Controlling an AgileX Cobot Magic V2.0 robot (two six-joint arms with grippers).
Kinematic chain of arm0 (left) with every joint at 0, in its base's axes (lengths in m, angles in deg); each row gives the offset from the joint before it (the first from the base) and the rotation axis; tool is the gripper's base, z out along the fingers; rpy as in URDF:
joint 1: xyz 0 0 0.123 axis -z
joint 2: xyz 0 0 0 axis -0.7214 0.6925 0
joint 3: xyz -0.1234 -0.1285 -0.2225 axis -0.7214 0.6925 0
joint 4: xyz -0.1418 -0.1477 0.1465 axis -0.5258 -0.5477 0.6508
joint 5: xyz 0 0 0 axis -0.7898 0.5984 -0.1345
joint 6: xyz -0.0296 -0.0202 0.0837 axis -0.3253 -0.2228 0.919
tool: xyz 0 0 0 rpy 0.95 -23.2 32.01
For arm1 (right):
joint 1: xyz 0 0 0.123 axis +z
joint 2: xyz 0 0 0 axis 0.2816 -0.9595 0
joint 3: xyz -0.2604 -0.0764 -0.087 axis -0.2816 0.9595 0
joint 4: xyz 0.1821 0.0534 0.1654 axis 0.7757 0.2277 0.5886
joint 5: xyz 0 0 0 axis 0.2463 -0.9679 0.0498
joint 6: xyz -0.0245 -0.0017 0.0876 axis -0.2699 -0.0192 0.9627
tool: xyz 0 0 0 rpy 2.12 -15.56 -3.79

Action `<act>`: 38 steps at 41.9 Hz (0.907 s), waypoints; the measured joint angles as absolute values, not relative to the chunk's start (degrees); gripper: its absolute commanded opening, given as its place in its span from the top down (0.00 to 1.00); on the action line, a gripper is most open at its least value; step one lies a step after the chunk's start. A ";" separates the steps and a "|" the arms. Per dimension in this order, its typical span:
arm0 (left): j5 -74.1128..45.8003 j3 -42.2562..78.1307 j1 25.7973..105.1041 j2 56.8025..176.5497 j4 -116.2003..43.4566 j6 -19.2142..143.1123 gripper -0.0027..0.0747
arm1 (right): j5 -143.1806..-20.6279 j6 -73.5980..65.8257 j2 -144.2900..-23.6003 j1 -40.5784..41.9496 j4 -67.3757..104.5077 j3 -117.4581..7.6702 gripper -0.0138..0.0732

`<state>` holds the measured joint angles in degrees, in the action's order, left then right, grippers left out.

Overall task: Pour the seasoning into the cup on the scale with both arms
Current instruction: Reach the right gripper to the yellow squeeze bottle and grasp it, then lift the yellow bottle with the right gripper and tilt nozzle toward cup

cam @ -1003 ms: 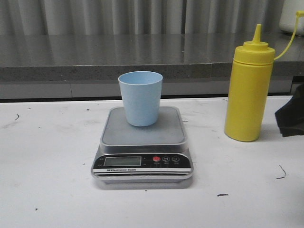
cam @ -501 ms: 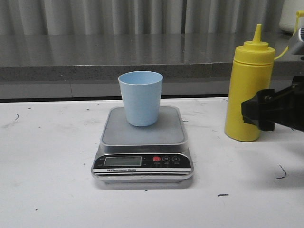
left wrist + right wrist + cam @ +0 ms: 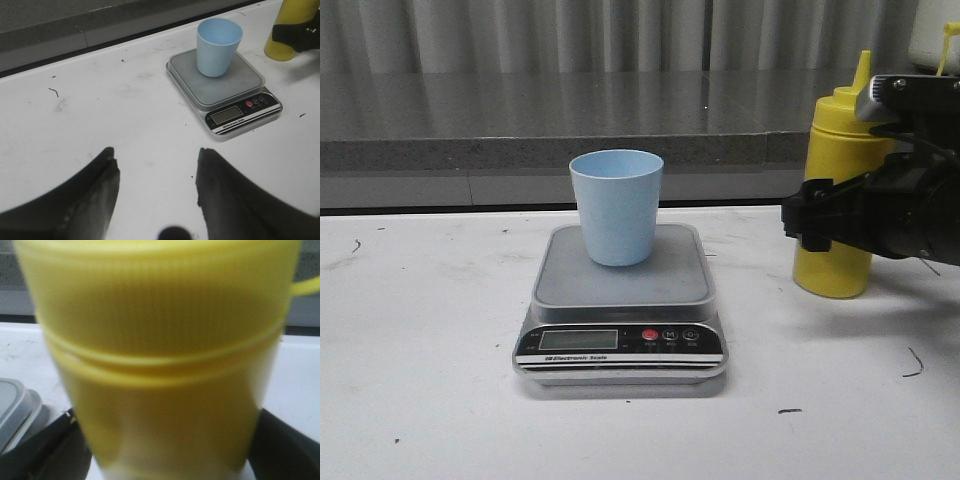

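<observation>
Right gripper (image 3: 820,225) reaching around yellow bottle (image 3: 840,150) standing right of the scale (image 3: 620,300), jaws straddling it, closure impossible to tell, likely for lifting; blue cup (image 3: 616,205) waiting on scale; left gripper (image 3: 155,190) back, open, empty.

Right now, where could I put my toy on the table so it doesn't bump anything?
The big bare patch of table to the left of the scale is free, and so is the strip in front of the scale. The right side is crowded: the right gripper is around the yellow bottle there. The cup takes the scale's platform.
</observation>
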<state>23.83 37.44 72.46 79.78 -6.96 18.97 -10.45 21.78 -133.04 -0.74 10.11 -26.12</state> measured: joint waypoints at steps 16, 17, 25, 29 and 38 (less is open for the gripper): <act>23.83 37.44 73.77 79.78 -7.10 18.97 0.51 | -10.33 21.78 -137.38 -0.74 10.58 -30.63 0.48; 23.83 37.44 73.75 79.78 -7.10 18.97 0.51 | -10.45 21.78 -137.38 -0.74 10.58 -30.63 0.48; 23.83 37.44 73.75 79.78 -7.10 18.97 0.51 | -19.46 21.57 -132.83 -0.74 9.93 -30.63 0.48; 23.83 37.44 73.75 79.78 -7.10 18.97 0.51 | -25.85 20.87 -128.00 -0.74 9.16 -30.63 0.48; 23.83 37.44 73.75 79.78 -7.10 18.97 0.51 | -42.04 16.85 -116.03 -0.74 6.05 -32.36 0.48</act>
